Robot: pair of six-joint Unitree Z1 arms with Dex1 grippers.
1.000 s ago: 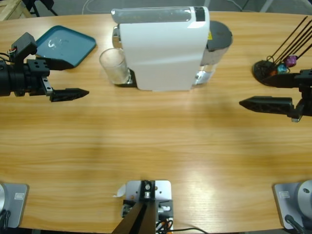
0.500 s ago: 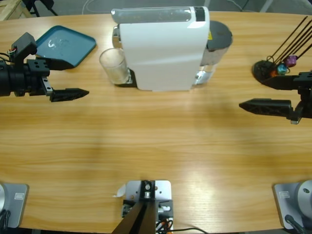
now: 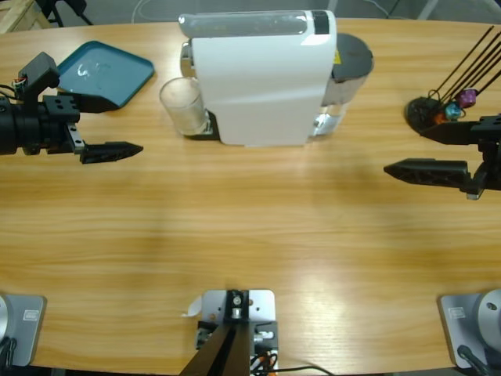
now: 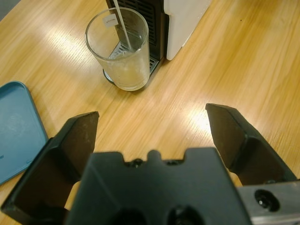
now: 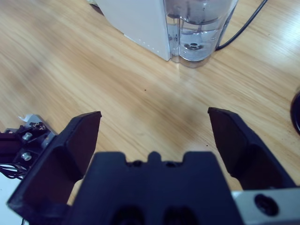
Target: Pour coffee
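Observation:
A clear glass (image 3: 182,106) stands upright at the spout end of the white coffee machine (image 3: 262,78). In the left wrist view the glass (image 4: 119,51) holds a shallow pale yellowish layer of coffee (image 4: 127,77) at its bottom. My left gripper (image 3: 117,125) is open at the table's left, a hand's width short of the glass, with nothing between its jaws. The left wrist view looks along this gripper (image 4: 152,115) toward the glass. My right gripper (image 3: 403,146) is open and empty at the far right. It (image 5: 154,115) faces the machine's clear water tank (image 5: 197,28).
A teal tray (image 3: 106,70) lies at the back left, beside the left gripper. A black capsule stand (image 3: 430,113) with coloured capsules (image 3: 462,98) sits at the back right. A black cable (image 5: 248,21) runs behind the tank. Bare wood fills the front half of the table.

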